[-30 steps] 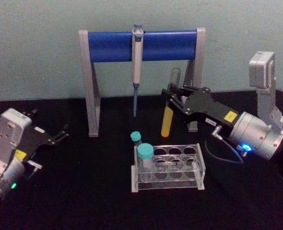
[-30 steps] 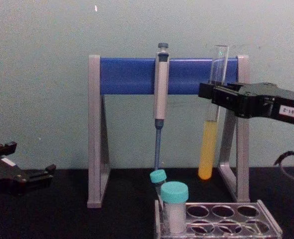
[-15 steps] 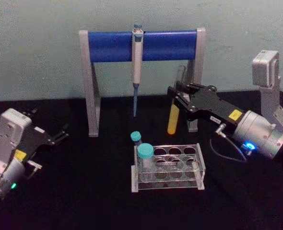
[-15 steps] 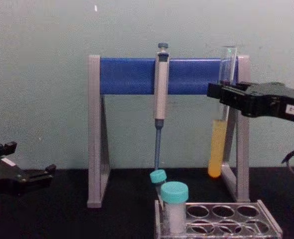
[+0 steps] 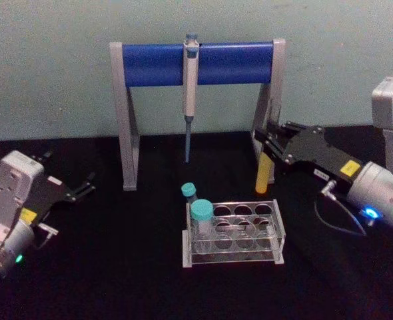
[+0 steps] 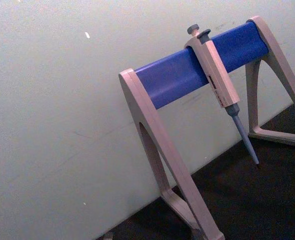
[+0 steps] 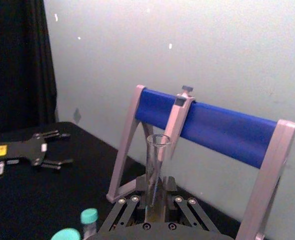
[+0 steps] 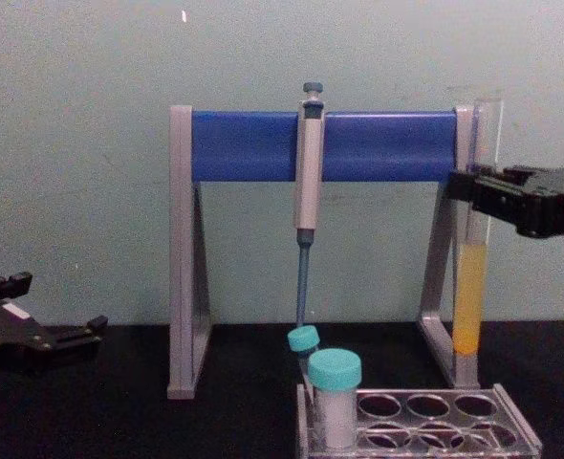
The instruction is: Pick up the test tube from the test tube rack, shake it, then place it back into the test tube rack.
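- Head view: the test tube [image 5: 262, 177] is held upright above the bench [image 5: 116, 273], pinched at its upper part by the right hand [image 5: 266, 142]; it is seen at about 1 o'clock from the test tube rack [image 5: 231, 257], near it but clear of its holes, in front of the right leg of the pipette stand [image 5: 158, 64]; the left hand [image 5: 83, 186] is parked at 9 o'clock from the rack, well apart, with its fingers spread and nothing held; two teal-capped vials [image 5: 201, 211] are seen at the rack's 10 o'clock corner.
- Left wrist view: the stand is faced, with the pipette [image 6: 218, 75] hung on its blue bar; no task thing is touched by this arm.
- Right wrist view: the tube's open, uncapped rim is seen rising from between the right hand's closed fingers; the left hand is seen farther off, spread.
- Chest view: the tube is seen vertical, with yellow-orange liquid in its lower part; its bottom hangs above the rack's level, at about 1 o'clock from it; free holes are seen at the rack's 3 o'clock end.
- Progress: the pick-up is done; whether the shaking is finished cannot be told; the return is left, so the tube must be brought over a free hole, lowered in and released.
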Available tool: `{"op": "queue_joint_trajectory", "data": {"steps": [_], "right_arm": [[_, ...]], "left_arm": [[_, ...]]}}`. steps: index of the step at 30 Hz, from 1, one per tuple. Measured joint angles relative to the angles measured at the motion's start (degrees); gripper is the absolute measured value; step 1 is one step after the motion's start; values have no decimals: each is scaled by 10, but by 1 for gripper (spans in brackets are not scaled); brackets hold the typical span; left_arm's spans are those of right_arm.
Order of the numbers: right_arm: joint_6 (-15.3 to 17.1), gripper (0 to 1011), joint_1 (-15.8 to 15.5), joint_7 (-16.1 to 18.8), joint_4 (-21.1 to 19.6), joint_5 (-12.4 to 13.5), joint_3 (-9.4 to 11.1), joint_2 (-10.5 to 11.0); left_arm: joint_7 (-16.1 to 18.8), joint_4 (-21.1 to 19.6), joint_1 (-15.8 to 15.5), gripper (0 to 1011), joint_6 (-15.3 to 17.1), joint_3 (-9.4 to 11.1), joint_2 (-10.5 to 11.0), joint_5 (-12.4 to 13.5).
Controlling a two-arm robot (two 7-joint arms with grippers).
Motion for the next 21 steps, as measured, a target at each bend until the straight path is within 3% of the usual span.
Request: {"op": "queue_joint_trajectory", "data": {"steps": [9,21], "right_arm": [[12,233,-25,24,-33,19,-4,12],[-4,233,18,46,6,34,-34,-21]], "left_arm": [[0,0,0,1001,0,0,0,0],[0,0,0,1001,0,0,0,0]]}}
